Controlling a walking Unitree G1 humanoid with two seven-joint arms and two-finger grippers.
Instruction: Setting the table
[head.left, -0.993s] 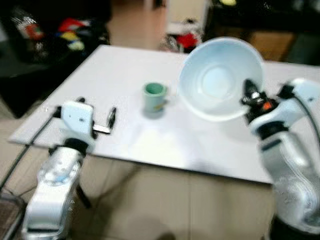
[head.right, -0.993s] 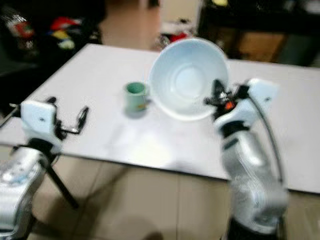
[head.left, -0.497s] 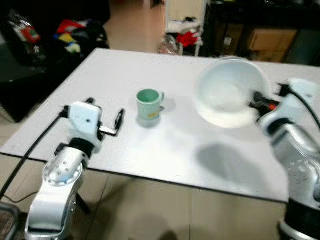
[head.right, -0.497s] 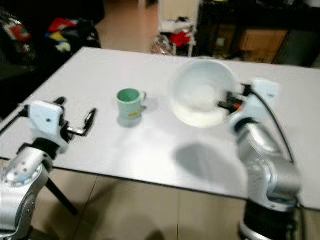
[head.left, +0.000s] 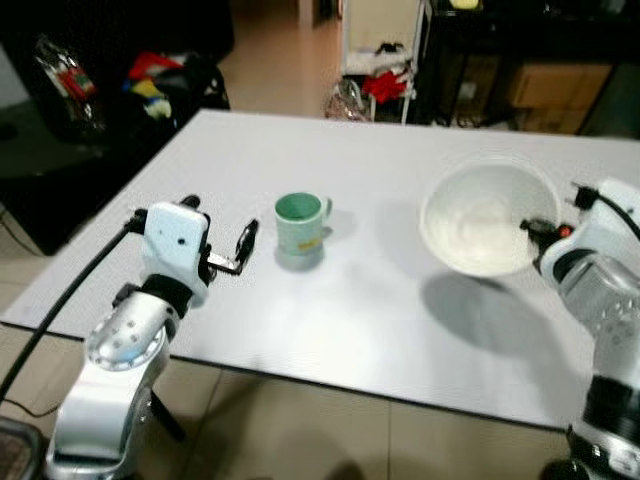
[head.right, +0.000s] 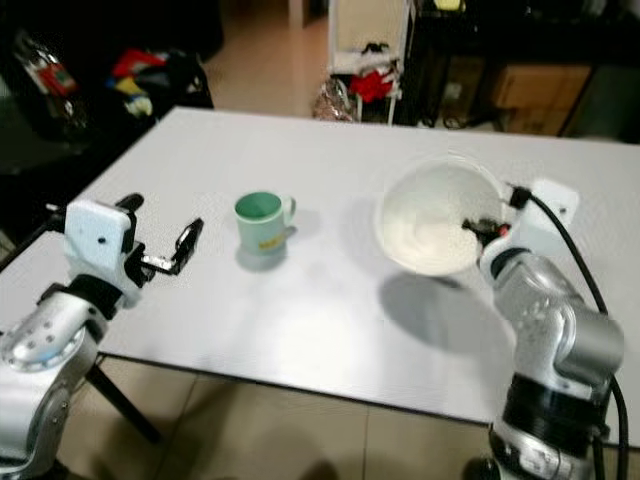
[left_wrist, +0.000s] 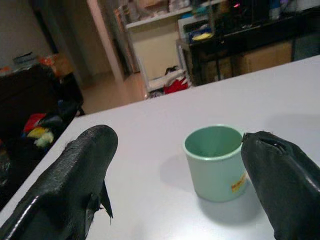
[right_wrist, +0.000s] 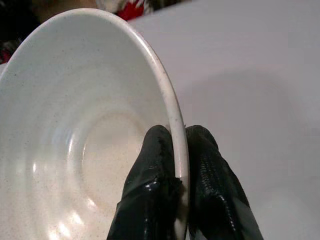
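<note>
right wrist view, bowl (right_wrist: 75, 125) lowered, right hand (right_wrist: 181, 150) clamped

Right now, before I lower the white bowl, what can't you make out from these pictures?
- Underside of the white ceramic bowl: hidden by its own wall, eye views.
- Yellow print on the green mug: too small, blurred.
- Tabletop beneath the bowl: covered by it.
- Right gripper fingertips: hidden by the rim.

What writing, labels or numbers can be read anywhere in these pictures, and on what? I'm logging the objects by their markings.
Nothing can be read.
Green mug: a small yellow and red mark low on its side, too blurred to read.
White bowl, pinched at its rim by the right gripper: plain, no marking.
White table: no print.
Clutter in the background: too small and blurred to tell.
</note>
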